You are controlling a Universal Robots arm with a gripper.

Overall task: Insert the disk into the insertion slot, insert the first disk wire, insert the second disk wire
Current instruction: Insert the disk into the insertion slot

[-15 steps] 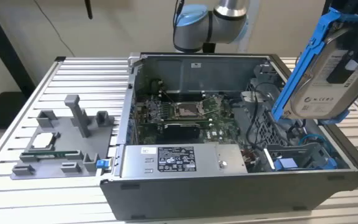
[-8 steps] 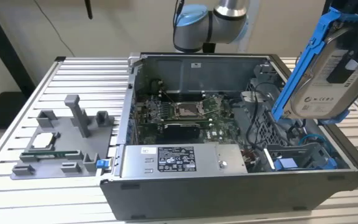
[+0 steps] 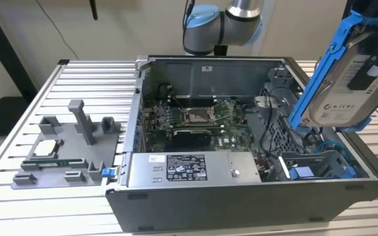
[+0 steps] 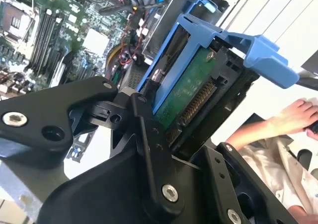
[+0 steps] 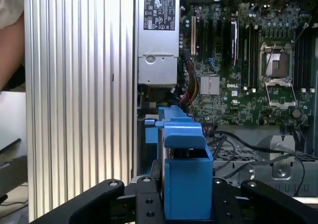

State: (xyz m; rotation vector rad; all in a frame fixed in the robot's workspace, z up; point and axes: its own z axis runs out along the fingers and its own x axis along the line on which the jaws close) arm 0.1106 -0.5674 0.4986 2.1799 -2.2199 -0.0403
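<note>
Item: disk (image 3: 346, 83) in blue carrier (image 5: 186, 154), held in your gripper (image 5: 186, 206), outside the insertion slot (image 3: 310, 160).

Your gripper's fingers are clamped on both sides of the carrier, parted just to its width. The disk hangs tilted, label outward, above the open computer case (image 3: 241, 209). Case contents, below the gripper: drive cage (image 3: 284, 130) with the slot under the disk, a blue piece (image 3: 302, 173) by its base; motherboard (image 3: 196, 118) farther off; power-supply box (image 3: 189, 168) along one wall. Well away from the gripper, a grey tray (image 3: 25, 179) on the table (image 3: 77, 78) carries a chip (image 3: 45, 147) and a memory stick (image 3: 54, 162).
</note>
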